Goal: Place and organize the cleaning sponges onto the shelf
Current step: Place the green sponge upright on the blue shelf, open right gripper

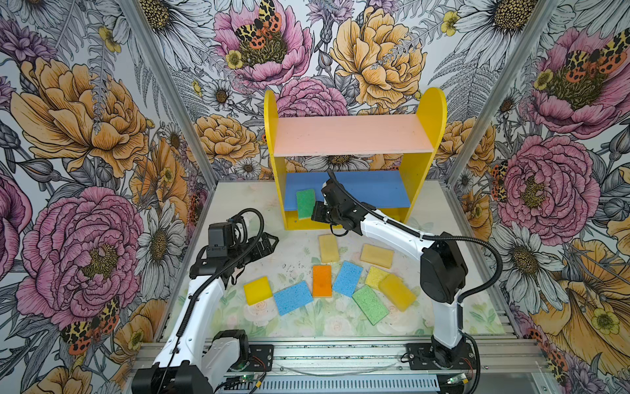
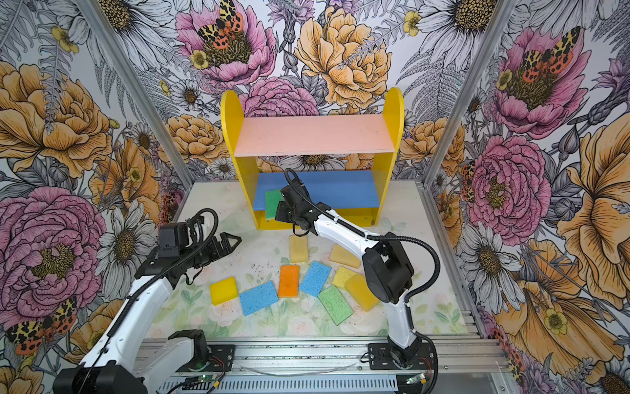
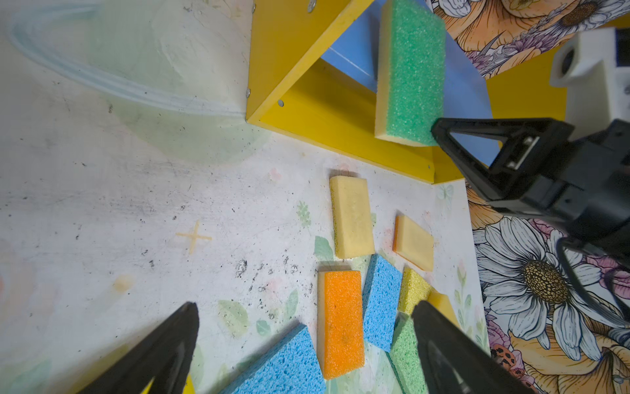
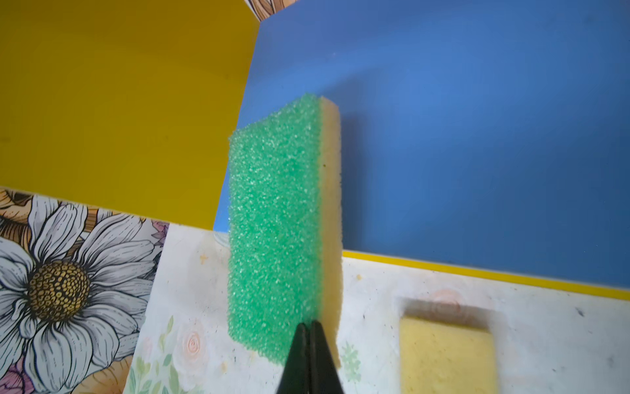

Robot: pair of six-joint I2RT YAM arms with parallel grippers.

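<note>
Top views.
A: Where are the sponges?
B: In both top views a flat green foam sponge (image 1: 305,203) (image 2: 272,203) with pale yellow backing lies tilted at the left end of the blue lower board (image 1: 368,191) (image 2: 341,191). That board belongs to the small two-tier wooden shelf (image 1: 431,129) (image 2: 393,112) with yellow side panels. The sponge overhangs its front edge. Nine more foam sponges (image 1: 322,280) (image 2: 288,280), blue, green, orange, yellow and tan, lie loose on the floral table (image 1: 245,204) (image 2: 218,201) in front.
A: And the arms?
B: The left gripper (image 1: 271,244) (image 2: 235,244) hovers over the table's left part, jaws spread wide, holding nothing. The right gripper (image 1: 315,211) (image 2: 278,211) sits at the green sponge's near end.

Left wrist.
A: Anything closer?
B: The left gripper's (image 3: 305,303) black fingers (image 3: 163,351) stand far apart, to the left of an orange rectangular sponge (image 3: 341,324). The right gripper's (image 3: 439,131) tip touches a corner of the green sponge (image 3: 412,71).

Right wrist.
B: The right gripper's (image 4: 309,329) jaws are pressed together against the green sponge's (image 4: 276,221) near end. Whether foam is nipped between them I cannot tell. A tan sponge (image 4: 446,354) lies on the table nearby.
</note>
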